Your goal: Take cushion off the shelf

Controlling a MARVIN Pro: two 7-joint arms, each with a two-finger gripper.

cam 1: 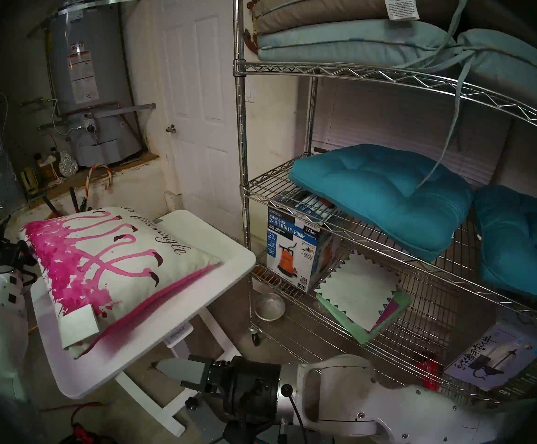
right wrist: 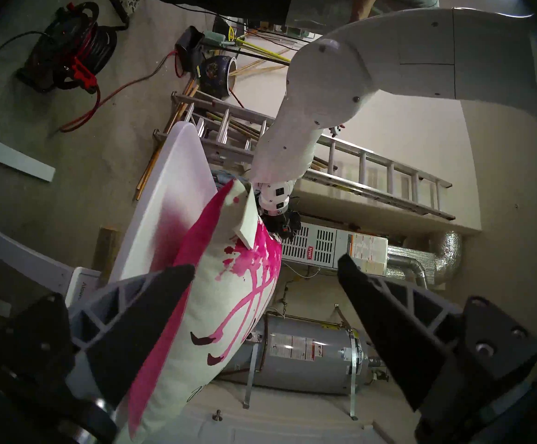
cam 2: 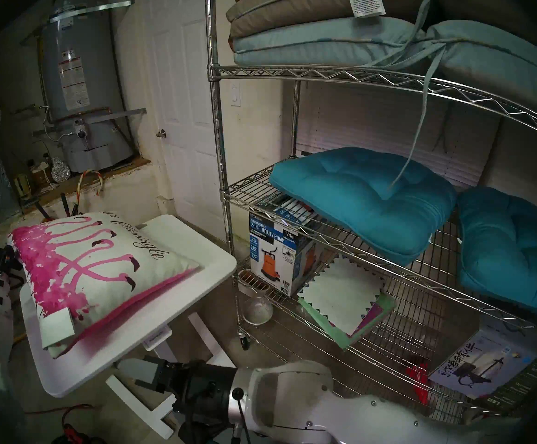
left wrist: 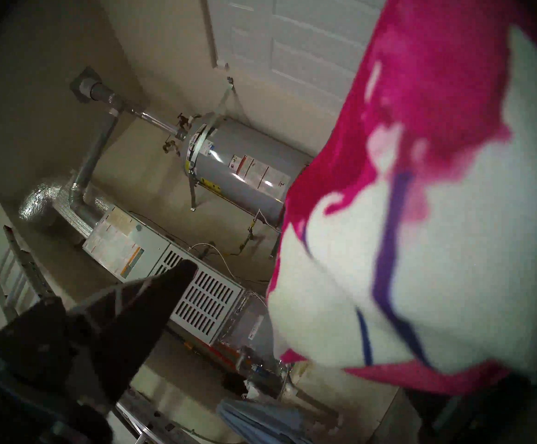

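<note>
- The plump square white cushion [cam 1: 113,267] with magenta flamingo print lies on the small white table [cam 1: 228,260], off the tall chrome wire shelf [cam 1: 373,209].
- Left gripper [cam 1: 20,257]: fingers spread, cushion corner just beside them.
- Right gripper [right wrist: 265,273]: fingers spread, apart from the cushion.

Both head views look down from above onto the white table [cam 1: 235,257] and the shelf [cam 1: 389,78]. The left wrist view sits close against the cushion [left wrist: 437,241]; the right wrist view, rolled sideways, shares it.
</note>
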